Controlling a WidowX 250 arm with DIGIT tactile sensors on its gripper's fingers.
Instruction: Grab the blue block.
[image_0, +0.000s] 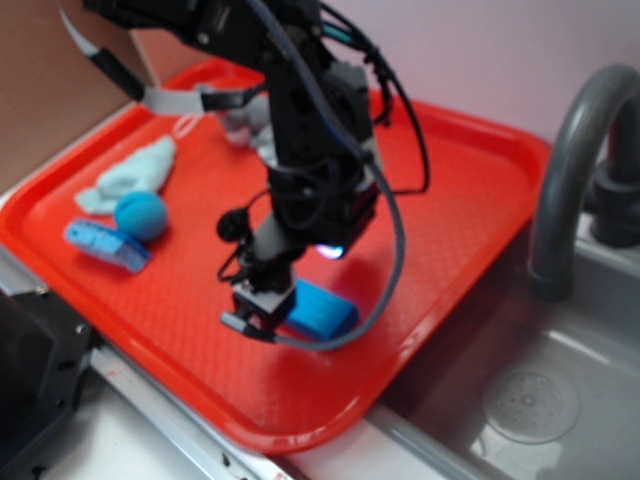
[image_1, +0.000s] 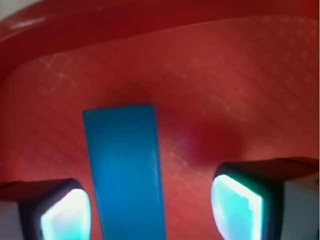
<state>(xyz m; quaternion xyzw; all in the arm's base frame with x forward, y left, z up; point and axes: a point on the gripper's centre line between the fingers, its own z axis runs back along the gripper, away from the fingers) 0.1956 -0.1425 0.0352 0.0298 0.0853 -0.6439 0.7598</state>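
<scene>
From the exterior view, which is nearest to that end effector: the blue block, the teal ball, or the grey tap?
Measured from the end effector:
1. Blue block, right beside it on the tray.
2. Teal ball, toward the tray's left side.
3. Grey tap, off the tray, over the sink.

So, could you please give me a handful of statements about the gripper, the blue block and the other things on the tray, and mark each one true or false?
1. The blue block lies flat on the red tray. True.
2. The gripper is shut on the block. False: in the wrist view the jaws stand open, the block lies between the fingers, nearer one of them, with bare tray beside it.
3. The teal ball touches the block. False: it sits far off, near the tray's opposite side, by the light-blue sponge wedge.
4. A sink lies beside the tray. True.
5. The block stands upright on its end. False: its broad face rests on the tray.
</scene>
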